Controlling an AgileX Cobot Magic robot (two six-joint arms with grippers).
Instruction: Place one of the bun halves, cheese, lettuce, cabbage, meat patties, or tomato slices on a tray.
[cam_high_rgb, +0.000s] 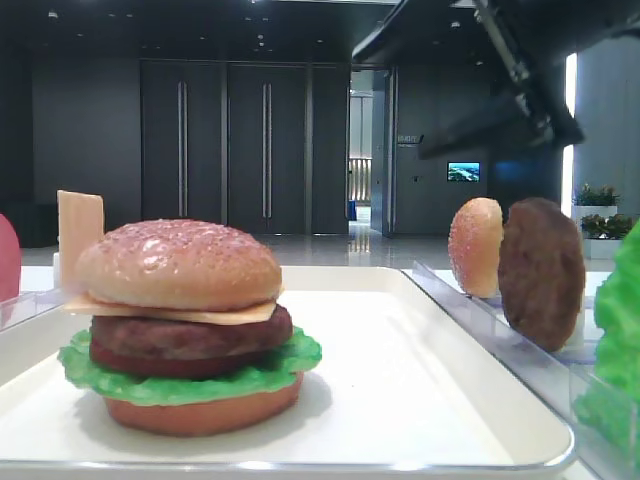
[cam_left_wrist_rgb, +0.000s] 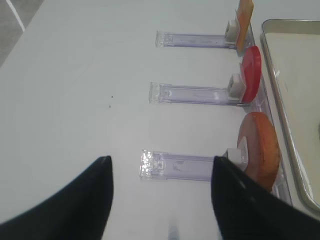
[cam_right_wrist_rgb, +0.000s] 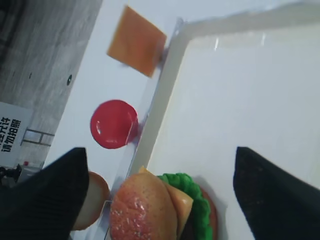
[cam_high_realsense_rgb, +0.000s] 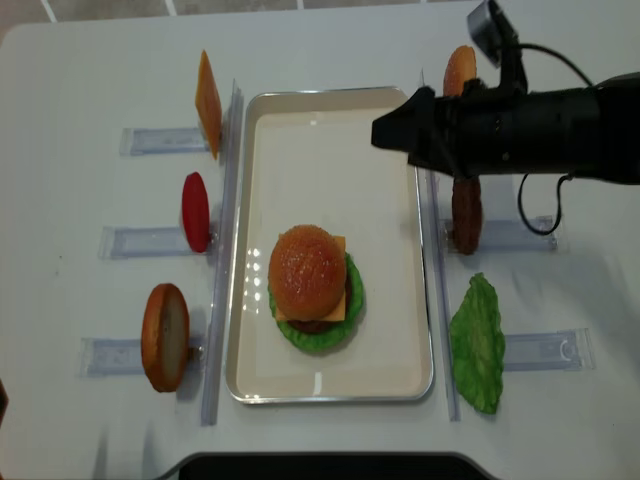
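Observation:
A stacked burger stands on the white tray (cam_high_realsense_rgb: 330, 130). Its domed bun half (cam_high_realsense_rgb: 305, 270) tops a cheese slice (cam_high_realsense_rgb: 338, 292), a meat patty (cam_high_rgb: 190, 335) and lettuce (cam_high_realsense_rgb: 345, 322). My right gripper (cam_right_wrist_rgb: 159, 150) hangs open above the tray's far part, its fingers wide apart and holding nothing. In the overhead view this gripper (cam_high_realsense_rgb: 380, 130) reaches in from the right. Left of the tray, my left gripper (cam_left_wrist_rgb: 160, 160) is open and empty short of the clear racks and a flat bun (cam_left_wrist_rgb: 257, 152).
Racks left of the tray hold a cheese slice (cam_high_realsense_rgb: 207, 103), a tomato slice (cam_high_realsense_rgb: 195, 210) and the flat bun (cam_high_realsense_rgb: 165, 335). On the right stand another bun half (cam_high_realsense_rgb: 460, 68), a meat patty (cam_high_realsense_rgb: 465, 215) and a lettuce leaf (cam_high_realsense_rgb: 478, 340).

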